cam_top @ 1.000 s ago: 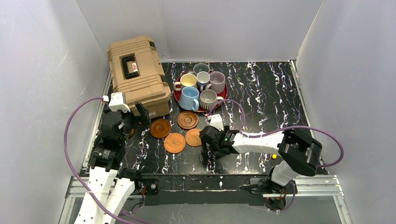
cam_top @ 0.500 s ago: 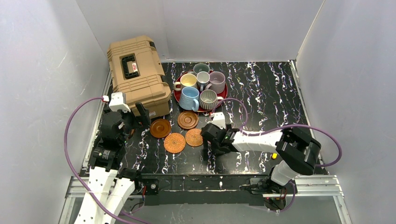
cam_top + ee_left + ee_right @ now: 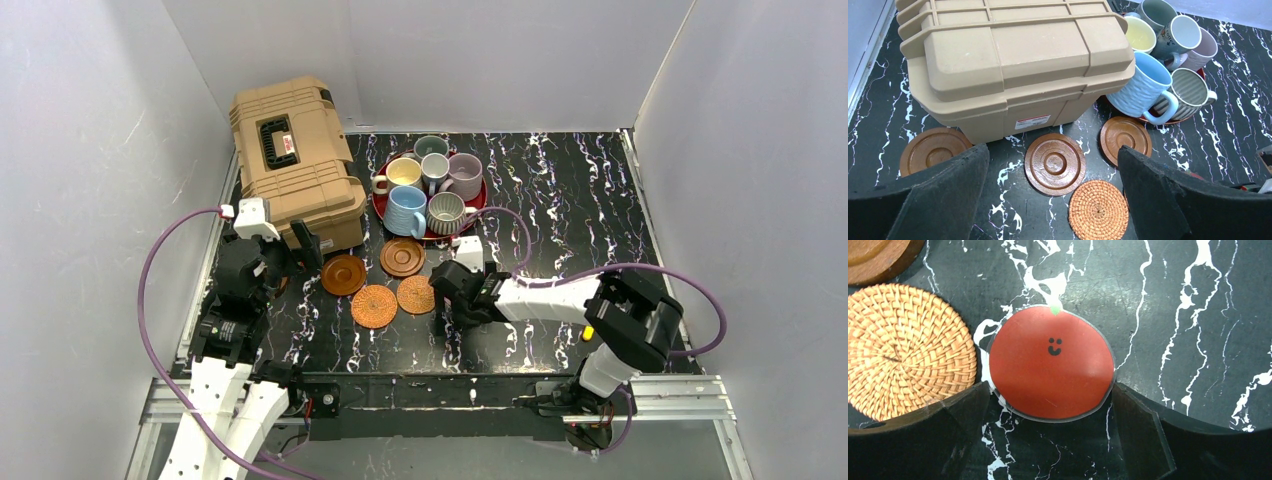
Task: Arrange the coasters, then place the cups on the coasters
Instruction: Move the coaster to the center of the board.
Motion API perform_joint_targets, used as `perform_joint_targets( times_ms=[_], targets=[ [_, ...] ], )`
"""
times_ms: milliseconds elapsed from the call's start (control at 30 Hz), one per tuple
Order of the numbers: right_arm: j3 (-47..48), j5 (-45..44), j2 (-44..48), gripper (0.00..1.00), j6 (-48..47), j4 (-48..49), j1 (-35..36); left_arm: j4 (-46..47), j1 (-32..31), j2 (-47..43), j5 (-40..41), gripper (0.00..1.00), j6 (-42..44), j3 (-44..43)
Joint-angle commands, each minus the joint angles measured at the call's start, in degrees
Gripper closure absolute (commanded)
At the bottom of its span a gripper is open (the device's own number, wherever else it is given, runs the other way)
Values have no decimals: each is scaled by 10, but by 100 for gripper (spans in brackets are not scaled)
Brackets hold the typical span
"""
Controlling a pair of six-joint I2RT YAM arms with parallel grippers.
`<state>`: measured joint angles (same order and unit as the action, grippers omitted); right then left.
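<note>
Two dark brown wooden coasters (image 3: pixel 343 274) (image 3: pixel 402 256) and two orange woven coasters (image 3: pixel 374 306) (image 3: pixel 416 294) lie in front of the red tray (image 3: pixel 430 237). A third brown coaster (image 3: pixel 930 150) lies beside the case. The pinkish-red coaster (image 3: pixel 1050 370), with a smiley face on it, lies flat on the table. My right gripper (image 3: pixel 1049 390) is open, its fingertips on either side of that coaster's near edge. My left gripper (image 3: pixel 1053 152) hangs open above a brown coaster (image 3: pixel 1055 163). Six cups stand on the tray, among them light blue (image 3: pixel 405 210), ribbed grey (image 3: pixel 445 212) and lilac (image 3: pixel 465 175).
A tan hard case (image 3: pixel 290 160) stands at the back left, right next to the tray and the left arm. The black marbled table (image 3: pixel 570 200) stretches to the right between white walls.
My right gripper has edged a little farther from the arm bases, over the pinkish-red coaster. The left arm has stayed still.
</note>
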<state>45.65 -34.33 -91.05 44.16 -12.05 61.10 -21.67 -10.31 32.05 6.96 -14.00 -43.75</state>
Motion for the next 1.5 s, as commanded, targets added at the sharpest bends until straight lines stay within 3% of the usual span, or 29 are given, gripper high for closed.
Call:
perform_joint_targets(
  times_ms=[0,200,433,700,1100,1467],
  targets=[
    [8,-42,-17,0,15,-62,-15,-9,0,-1,-3,1,6,-1],
    [-20,-34,12,4,-6,-62,-72,-10,-1,-4,2,1,6,0],
    [-67,9,71,4,-54,-41,-202,-11,-1,-7,5,1,7,0],
    [-57,60,75,3,-118,-19,-318,-11,-1,-13,8,1,7,1],
    [-53,143,156,1,-151,-55,-325,-11,-1,-19,9,1,6,2],
    [1,120,86,9,-171,-66,-321,-13,-1,-19,9,1,5,2]
  ],
)
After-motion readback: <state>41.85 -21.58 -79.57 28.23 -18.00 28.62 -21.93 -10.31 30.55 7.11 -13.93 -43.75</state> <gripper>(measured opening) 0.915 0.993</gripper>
